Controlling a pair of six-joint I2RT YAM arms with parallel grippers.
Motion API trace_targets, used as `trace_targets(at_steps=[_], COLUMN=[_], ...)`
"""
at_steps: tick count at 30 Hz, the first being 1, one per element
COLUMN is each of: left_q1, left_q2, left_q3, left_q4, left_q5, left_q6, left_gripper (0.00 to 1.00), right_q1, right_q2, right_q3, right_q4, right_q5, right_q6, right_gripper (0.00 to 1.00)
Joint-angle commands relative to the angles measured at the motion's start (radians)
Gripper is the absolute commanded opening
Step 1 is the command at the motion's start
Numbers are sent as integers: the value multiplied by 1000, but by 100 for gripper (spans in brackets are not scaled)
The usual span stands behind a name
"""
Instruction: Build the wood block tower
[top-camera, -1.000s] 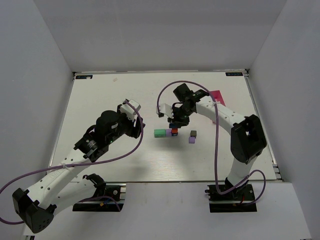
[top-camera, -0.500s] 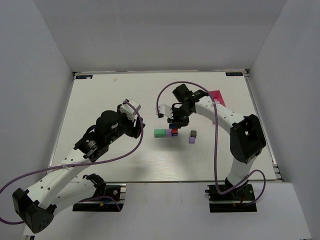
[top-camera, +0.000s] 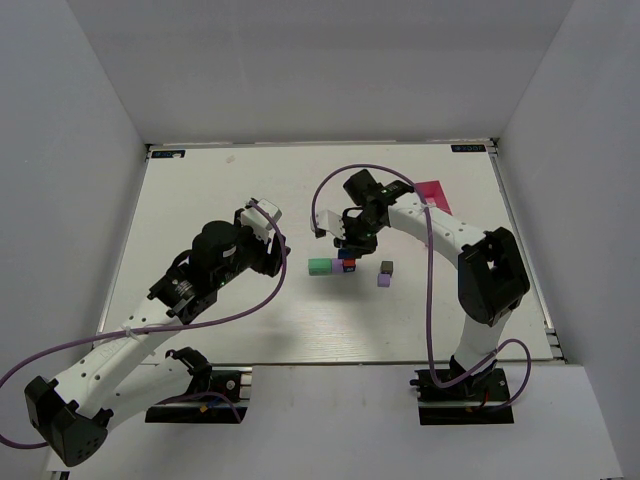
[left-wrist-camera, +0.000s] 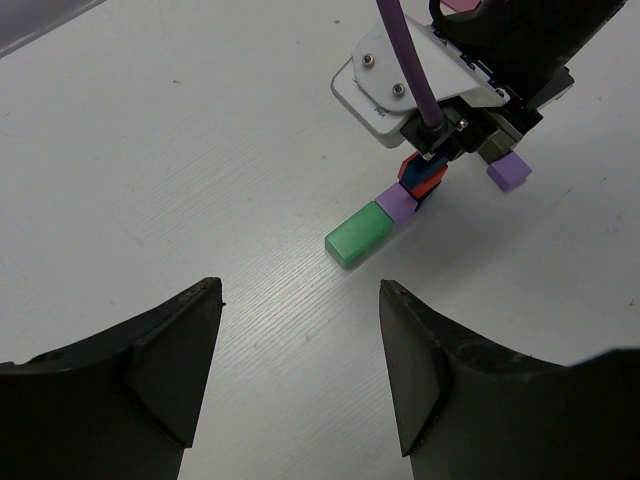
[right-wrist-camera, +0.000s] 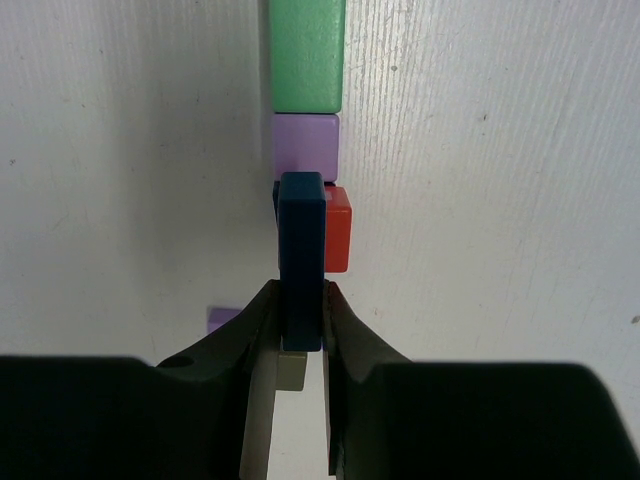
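The right gripper (right-wrist-camera: 300, 300) clamps a slim dark blue wooden block (right-wrist-camera: 302, 240) over the wood block tower (top-camera: 333, 265), a green, purple and red-orange row on the white table (top-camera: 220, 190). The left gripper (left-wrist-camera: 300, 300) hovers nearby, jaws spread wide

Robot lab test cell, by my reading. White wood-grain tabletop (top-camera: 200, 190) boxed by plain pale grey panel walls (top-camera: 70, 150) at its left, far and right edges. My black base plates (top-camera: 440, 410) bolted at its near edge. Purple cables (top-camera: 431, 300) looping above it.
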Motion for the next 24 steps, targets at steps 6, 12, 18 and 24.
trace_targets(at_steps=[6, 12, 18, 24], left_q1=[7, 7, 7, 7], left_q2=[-22, -22, -22, -22], left_q3=[-3, -3, -3, -3], left_q4=[11, 11, 11, 11], left_q5=[-11, -11, -11, -11], left_q6=[4, 4, 4, 4], left_gripper=[74, 74, 74, 74], right_q1=[4, 3, 6, 9], right_q2=[9, 7, 7, 4], right_q3=[40, 40, 40, 39], right_q4=[-19, -17, -19, 4], right_q5=[8, 11, 11, 8], right_q6=[11, 14, 14, 14], right_gripper=[4, 5, 8, 10])
